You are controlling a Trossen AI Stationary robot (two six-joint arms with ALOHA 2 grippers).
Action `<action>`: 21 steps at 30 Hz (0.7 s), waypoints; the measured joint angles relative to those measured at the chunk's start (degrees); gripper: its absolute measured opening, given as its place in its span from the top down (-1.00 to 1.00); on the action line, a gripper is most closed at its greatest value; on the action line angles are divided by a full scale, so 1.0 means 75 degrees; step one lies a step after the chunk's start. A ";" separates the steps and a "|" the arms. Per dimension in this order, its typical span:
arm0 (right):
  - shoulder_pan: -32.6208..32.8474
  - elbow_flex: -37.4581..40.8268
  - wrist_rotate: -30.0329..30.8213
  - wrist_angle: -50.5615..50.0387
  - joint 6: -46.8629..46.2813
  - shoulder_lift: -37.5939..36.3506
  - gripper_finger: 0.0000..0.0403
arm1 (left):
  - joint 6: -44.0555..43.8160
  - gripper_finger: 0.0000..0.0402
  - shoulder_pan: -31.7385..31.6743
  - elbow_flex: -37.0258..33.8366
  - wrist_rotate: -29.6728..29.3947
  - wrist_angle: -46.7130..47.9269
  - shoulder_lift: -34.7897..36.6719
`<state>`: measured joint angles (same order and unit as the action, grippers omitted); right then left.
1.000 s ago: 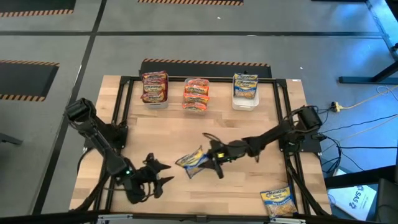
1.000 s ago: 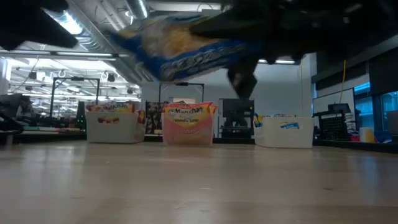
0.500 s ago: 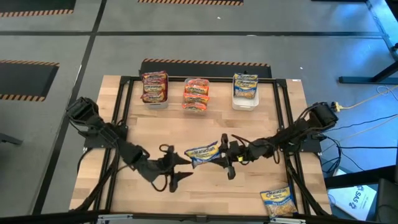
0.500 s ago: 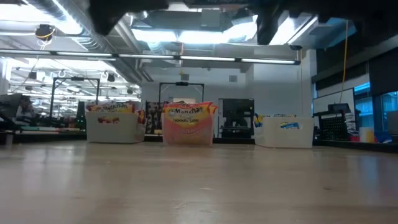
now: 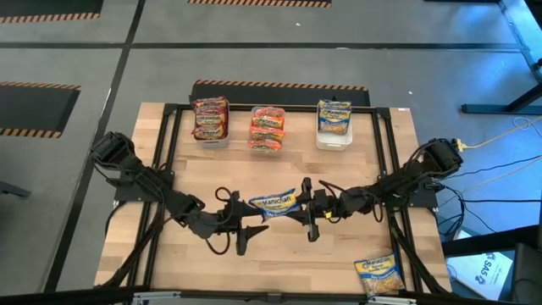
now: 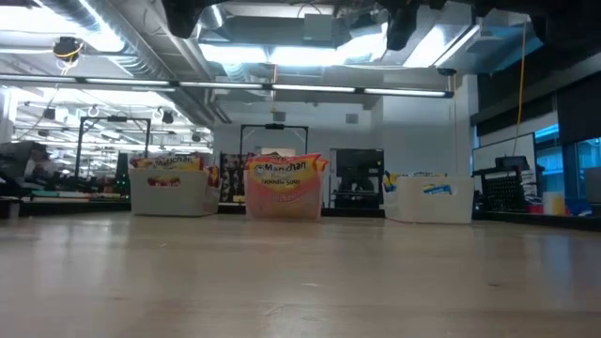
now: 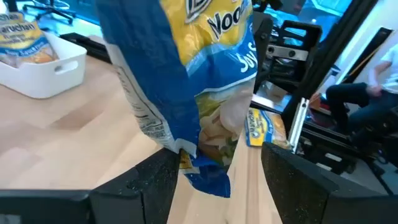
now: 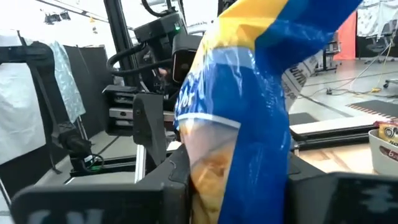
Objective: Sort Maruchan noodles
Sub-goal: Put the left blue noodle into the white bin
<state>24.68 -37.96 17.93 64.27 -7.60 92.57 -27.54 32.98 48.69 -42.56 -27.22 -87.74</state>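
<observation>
A blue-and-yellow Maruchan noodle packet hangs in the air over the middle of the table, between my two grippers. My right gripper comes from the table's right and is shut on it. My left gripper comes from the left and is open. Its fingers stand on either side of the packet's left end; whether they touch it, I cannot tell. Another blue packet lies flat near the table's near right corner. My right gripper pinches the packet's right end between its two fingers. The fingers come about level from the table's right side. The packet is lifted clear of the table and reaches out from the fingers toward my left gripper, printed face up.
Three bins stand in a row at the far edge: one with dark red packets, one with pink-orange packets, and a white one with blue packets. A black frame runs around the tabletop. Bare wood lies between the bins and the grippers.
My left gripper has swung from the near left up and toward the table's middle, until its open fingers stand around the packet's left end. My right gripper has risen and rolled. The packet has turned from tilted to about level and has gone up out of the low view.
</observation>
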 joint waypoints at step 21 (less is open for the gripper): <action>0.0170 -0.0209 -0.0619 -0.0393 0.0230 -0.0103 0.55 | 0.0508 -0.11 0.0064 -0.0015 0.0680 0.0146 0.0386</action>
<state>25.95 -39.53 13.29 61.32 -5.87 91.80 -23.74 33.46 48.58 -37.47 -26.12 -84.85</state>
